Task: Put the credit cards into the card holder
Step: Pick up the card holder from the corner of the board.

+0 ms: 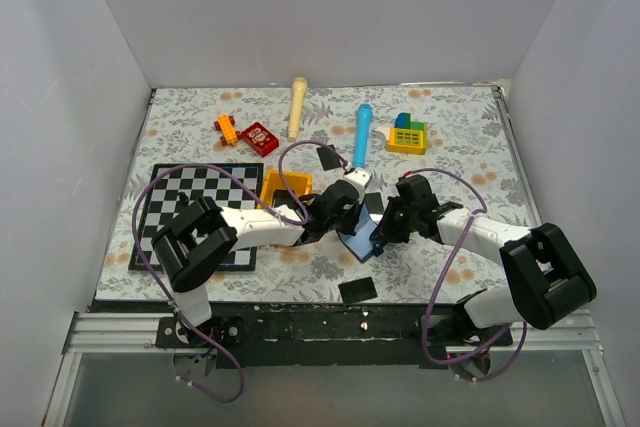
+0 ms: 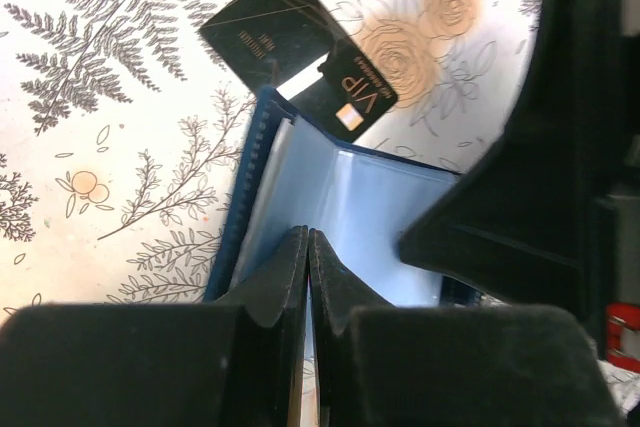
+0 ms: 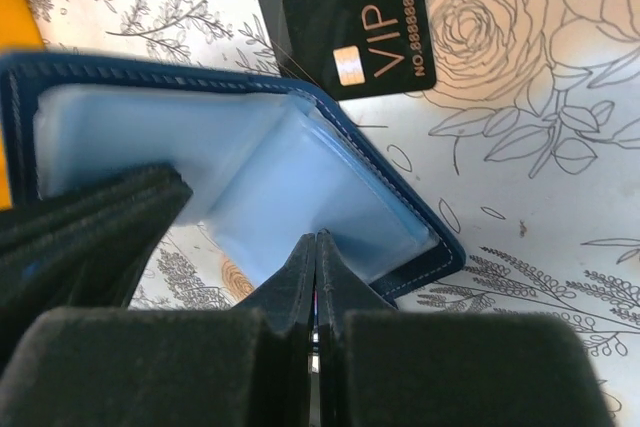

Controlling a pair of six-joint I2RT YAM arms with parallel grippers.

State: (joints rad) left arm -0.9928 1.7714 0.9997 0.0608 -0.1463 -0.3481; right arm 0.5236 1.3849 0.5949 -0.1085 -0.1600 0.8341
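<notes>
Touching the blue pockets of the open wallet with their tips, the left gripper and right gripper each have fingers squeezed together.

Card holder: we see only blue wedge at centre of top view; rest under left arm, right arm. Credit card: cropped by top edge, right wrist view.

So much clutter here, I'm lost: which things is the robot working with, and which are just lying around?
For the job: open blue card holder, VIP card, another black card.
Lying about: chessboard, yellow box, wooden stick, blue stick, toy blocks.
</notes>
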